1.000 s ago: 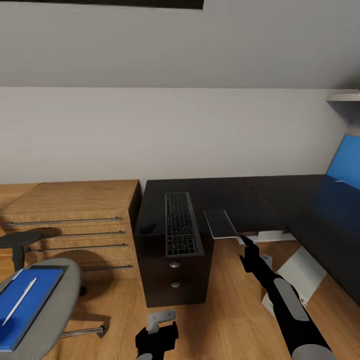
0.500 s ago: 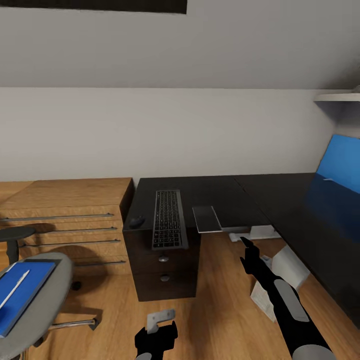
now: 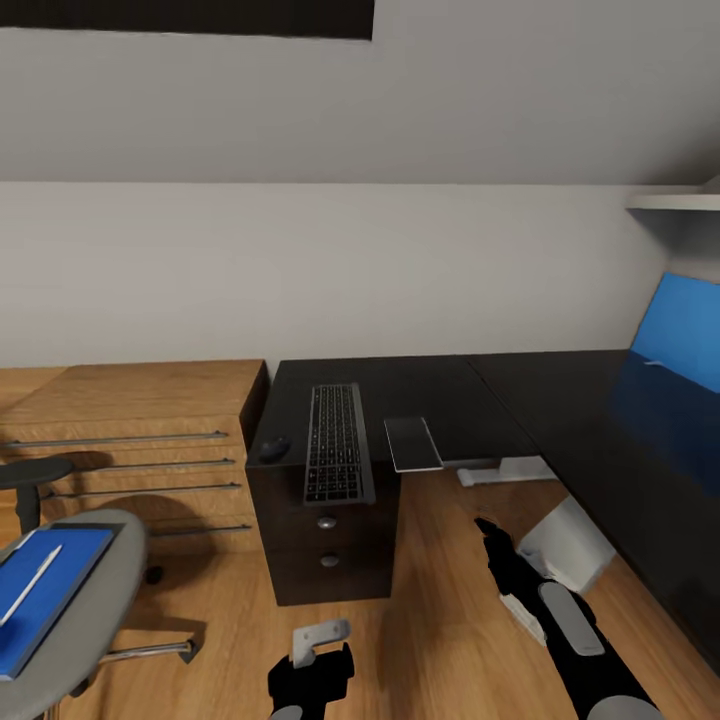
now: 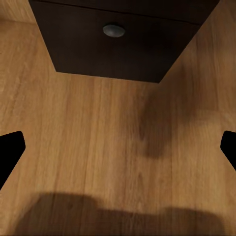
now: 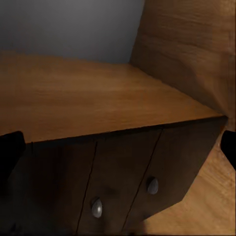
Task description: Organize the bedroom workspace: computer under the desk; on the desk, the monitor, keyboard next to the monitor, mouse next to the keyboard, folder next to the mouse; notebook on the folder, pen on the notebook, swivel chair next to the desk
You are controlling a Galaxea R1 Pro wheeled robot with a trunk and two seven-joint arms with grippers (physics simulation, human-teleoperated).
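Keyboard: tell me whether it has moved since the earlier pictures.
No. The keyboard still lies beside the mouse, overhanging the desk's front edge; the camera shifted.

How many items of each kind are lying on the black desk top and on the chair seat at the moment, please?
Keyboard on the desk: 1
Mouse on the desk: 1
Notebook on the desk: 1
Folder on the swivel chair: 1
Pen on the folder: 1
Total: 5

Sloped pale grey walls [image 3: 300, 250], wood plank floor [image 3: 440, 610], oak drawer unit [image 3: 130, 440].
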